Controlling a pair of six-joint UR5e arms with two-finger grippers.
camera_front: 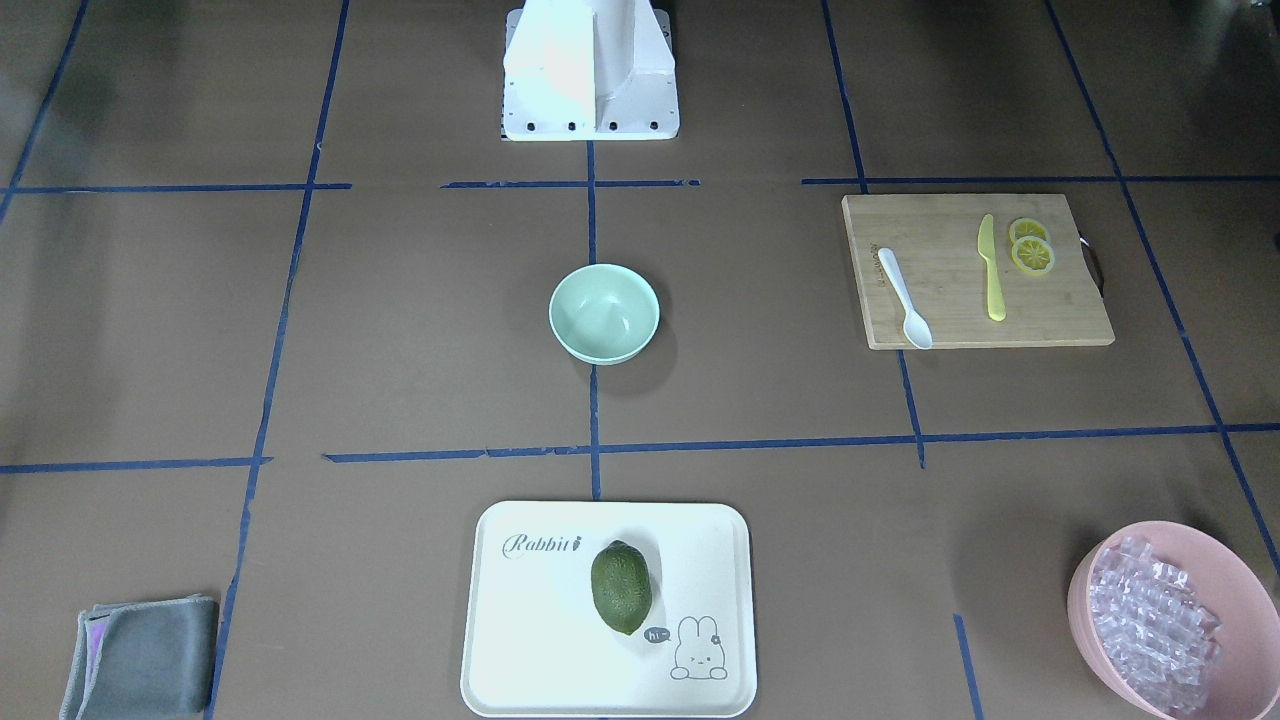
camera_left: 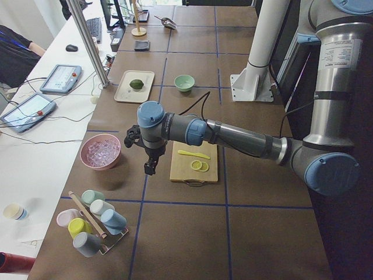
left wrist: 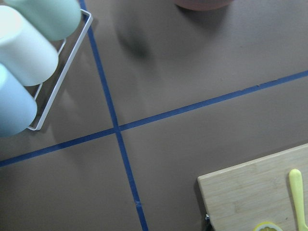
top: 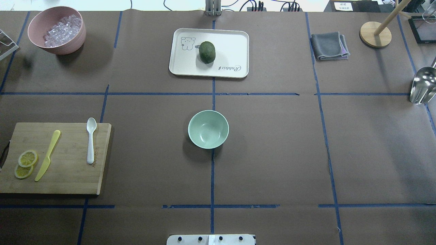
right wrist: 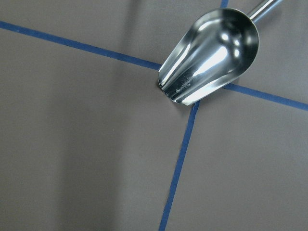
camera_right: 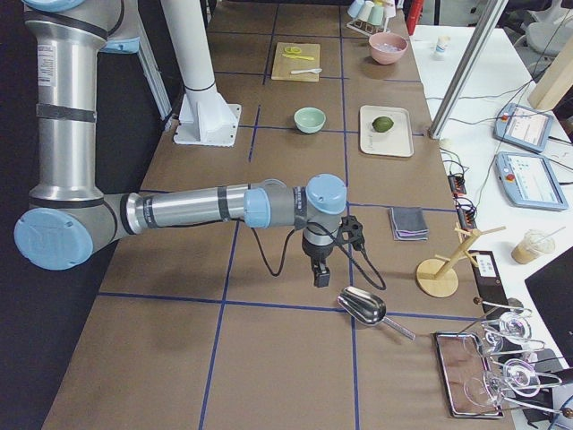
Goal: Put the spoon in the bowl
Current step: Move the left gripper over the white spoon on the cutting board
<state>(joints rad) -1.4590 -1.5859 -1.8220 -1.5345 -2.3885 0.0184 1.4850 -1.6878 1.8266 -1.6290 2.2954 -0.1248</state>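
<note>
While the spoon (top: 90,140) lies untouched on the cutting board (top: 68,163), at 9 o'clock from the bowl (top: 208,129) in the overhead view and well apart, the approach step is in hand. The left gripper (camera_left: 150,169), hanging just beside the board, must next centre over the spoon handle. Whether its jaws or those of the right gripper (camera_right: 320,276) are apart cannot be told.

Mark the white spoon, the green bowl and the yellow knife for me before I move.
white spoon (top: 90,146): overhead exterior view, middle of the handle.
green bowl (top: 208,131): overhead exterior view, bare inner floor.
yellow knife (top: 47,156): overhead exterior view, middle of its length.
</note>
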